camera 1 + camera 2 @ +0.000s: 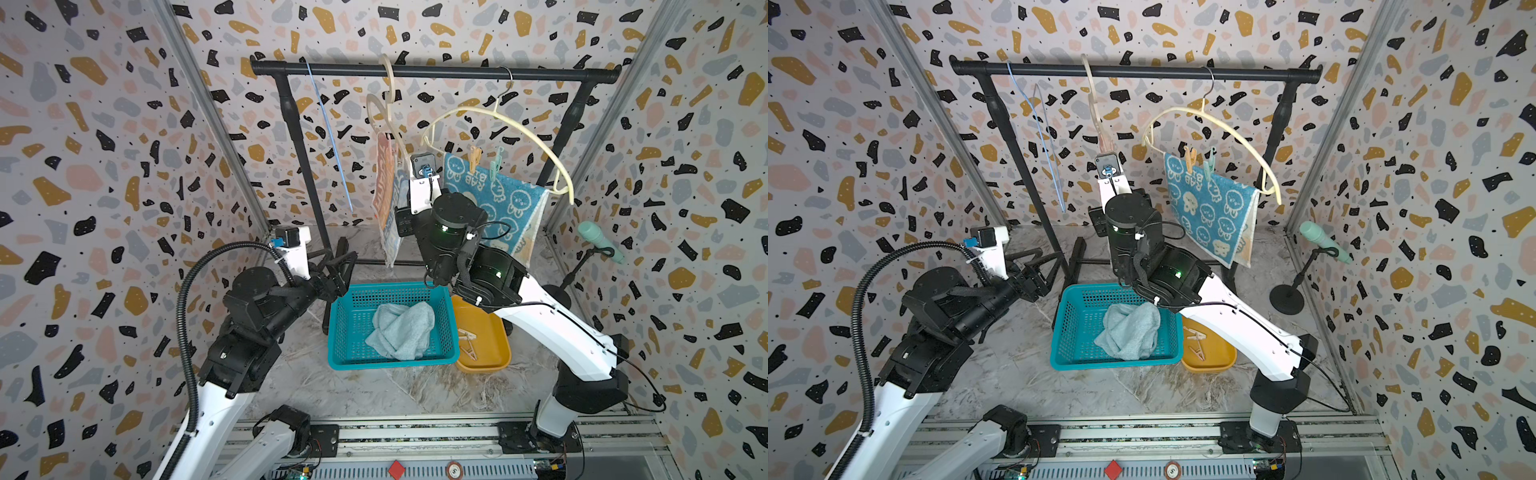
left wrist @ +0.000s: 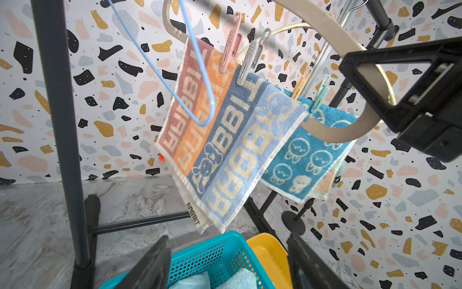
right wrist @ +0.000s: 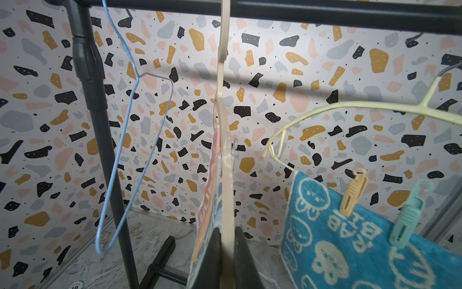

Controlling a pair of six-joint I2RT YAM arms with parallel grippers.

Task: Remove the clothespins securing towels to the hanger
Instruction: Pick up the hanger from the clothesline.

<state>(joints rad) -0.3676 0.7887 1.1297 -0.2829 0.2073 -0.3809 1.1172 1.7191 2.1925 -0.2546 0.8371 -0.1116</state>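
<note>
A thick beige hanger (image 3: 223, 100) carries the striped towel (image 2: 225, 140), held on by a pink clothespin (image 2: 231, 47) and a grey-white one (image 2: 251, 58). My right gripper (image 3: 227, 257) is shut on this hanger's lower arm, right beside the striped towel's edge. A thin cream hanger (image 1: 498, 120) holds the teal rabbit towel (image 1: 507, 203) with a peach clothespin (image 1: 473, 160) and a mint one (image 1: 496, 164). My left gripper (image 1: 338, 266) stands open and empty by the basket's far left corner. The pale blue towel (image 1: 401, 330) lies in the basket.
A teal mesh basket (image 1: 340, 328) sits mid-floor with a yellow tray (image 1: 494, 353) holding loose clothespins (image 1: 467, 340) to its right. An empty blue wire hanger (image 1: 330, 137) hangs on the black rack rail (image 1: 415, 70). A mint microphone on a stand (image 1: 598, 241) stands at the right wall.
</note>
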